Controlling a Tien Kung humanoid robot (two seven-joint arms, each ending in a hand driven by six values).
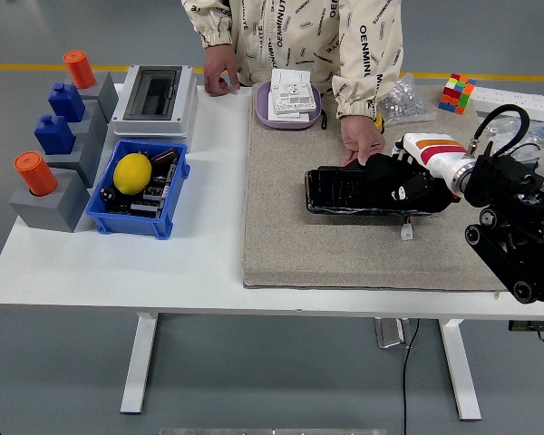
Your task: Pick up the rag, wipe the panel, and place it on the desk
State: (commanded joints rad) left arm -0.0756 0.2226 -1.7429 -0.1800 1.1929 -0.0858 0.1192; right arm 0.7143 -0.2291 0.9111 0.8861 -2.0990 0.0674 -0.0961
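A black panel [344,192] lies flat on the grey-brown mat [281,236]. My right hand [408,186] rests on the panel's right end, its fingers curled on a black rag [390,177] pressed against the panel. The rag is hard to tell apart from the black fingers. The white, red and orange wrist cover [431,148] shows behind the hand. A person's hand [361,140] holds the panel's far edge. The left arm is out of view.
The person's other hand [219,77] rests by a grey switch box [154,95]. A purple tray [290,101] with white parts is at the back. A blue bin [136,190] with a lemon, and grey blocks [54,195], stand at the left. A colour cube [456,92] is at the back right.
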